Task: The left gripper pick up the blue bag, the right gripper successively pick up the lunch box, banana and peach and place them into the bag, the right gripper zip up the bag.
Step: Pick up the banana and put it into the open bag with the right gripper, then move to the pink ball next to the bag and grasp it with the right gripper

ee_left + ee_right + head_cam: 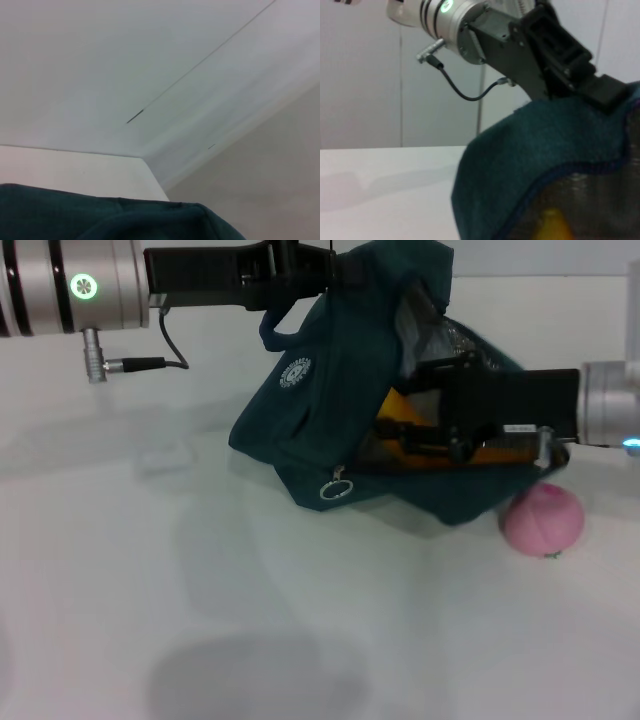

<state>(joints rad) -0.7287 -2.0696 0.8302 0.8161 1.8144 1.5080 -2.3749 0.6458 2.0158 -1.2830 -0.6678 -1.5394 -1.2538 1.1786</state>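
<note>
The left gripper [335,268] reaches in from nine o'clock, clamped on the top edge of the blue bag [320,410], which hangs open toward three o'clock. The right gripper [395,432] is inside the mouth, open beside the banana [400,405], whose long axis runs nine to three. The peach [543,520] rests on the white table [150,590] at four o'clock, touching the bag. A pale wall [365,90] stands behind.

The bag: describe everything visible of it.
The bag is dark teal-blue fabric with a round white logo, a zipper with a ring pull low on its front, and a shiny lining showing inside. Its mouth is open. The left end effector holds its top edge up, so it hangs slumped, bottom on the table. The right end effector reaches into it, beside the banana. The peach lies beside its lower corner.
</note>
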